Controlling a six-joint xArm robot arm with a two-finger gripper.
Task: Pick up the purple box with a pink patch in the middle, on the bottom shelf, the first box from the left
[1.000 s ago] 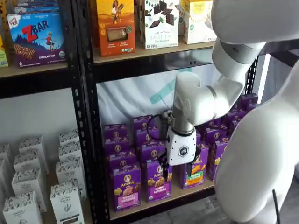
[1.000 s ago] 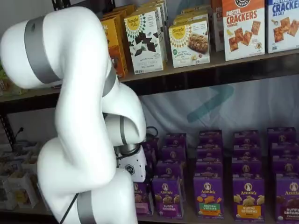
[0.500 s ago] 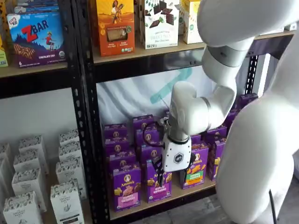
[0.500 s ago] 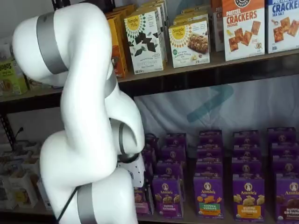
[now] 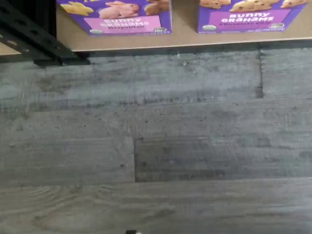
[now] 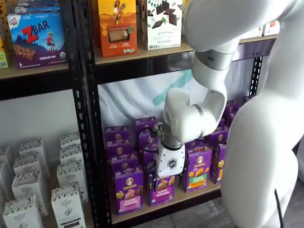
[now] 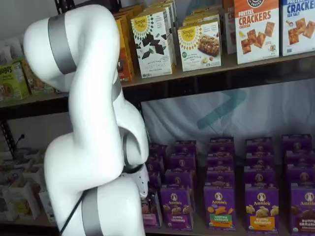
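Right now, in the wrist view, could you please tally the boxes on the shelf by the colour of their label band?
Pink band: 1, the purple box
Purple band: 1, the neighbouring box
Total: 2, both standing on the bottom shelf

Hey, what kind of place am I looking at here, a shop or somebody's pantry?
Most likely a mock grocery aisle or store-style test setup: black metal shelving stocked with many identical purple boxes in rows, cracker boxes above, and a white robot arm reaching in.
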